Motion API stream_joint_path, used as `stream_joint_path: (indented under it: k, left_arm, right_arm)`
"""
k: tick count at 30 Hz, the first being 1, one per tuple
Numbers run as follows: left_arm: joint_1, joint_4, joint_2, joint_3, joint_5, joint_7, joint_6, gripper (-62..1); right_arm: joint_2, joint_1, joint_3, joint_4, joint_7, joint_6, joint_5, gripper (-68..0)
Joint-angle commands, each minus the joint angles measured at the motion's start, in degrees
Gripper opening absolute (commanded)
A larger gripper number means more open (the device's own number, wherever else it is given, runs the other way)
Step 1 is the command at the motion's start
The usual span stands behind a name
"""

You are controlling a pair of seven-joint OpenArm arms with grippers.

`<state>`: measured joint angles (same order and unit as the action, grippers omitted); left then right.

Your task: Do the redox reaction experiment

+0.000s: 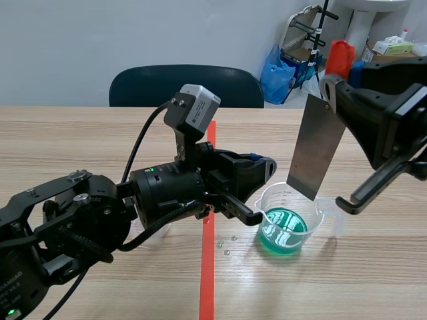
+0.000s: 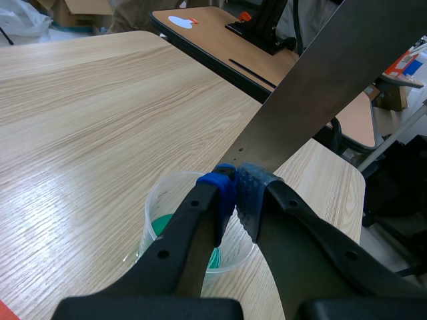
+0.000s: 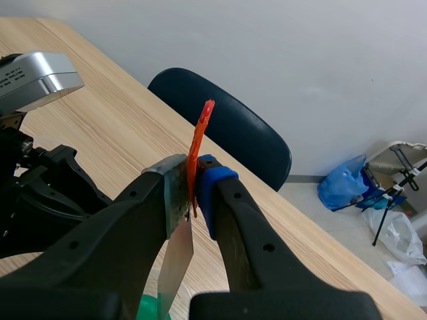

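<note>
Beaker of green liquid, left fingers closed near it, right fingers clamping metal plate above it

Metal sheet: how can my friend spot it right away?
On the wooden table, find the clear cup of green liquid right of the red tape line. Just over it, the right gripper holds the metal sheet: the only flat, grey, shiny strip, hanging tilted.
</note>
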<state>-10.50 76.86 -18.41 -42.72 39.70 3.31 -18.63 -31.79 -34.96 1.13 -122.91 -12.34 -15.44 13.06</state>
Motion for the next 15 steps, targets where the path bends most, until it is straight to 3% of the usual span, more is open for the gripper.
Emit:
stream_joint_path:
  k: [1, 8, 15]
  left_arm:
    - [-0.81, 0.7, -0.02, 0.26, 0.33, -0.46, -0.31, -58.4]
    - [2.19, 0.85, -5.68, 3.26, 0.37, -2.84, -0.7, -58.3]
    - [16.11, 5.88, -16.68, 18.58, 0.02, -9.77, -6.03, -58.3]
  right_arm:
    - [-0.39, 0.39, 0.74, -1.44, -0.87, 0.39, 0.63, -66.2]
    - [-0.39, 0.39, 0.74, -1.44, -0.9, 0.39, 0.63, -66.2]
    - [-0.39, 0.39, 0.74, -1.44, -0.9, 0.39, 0.63, -66.2]
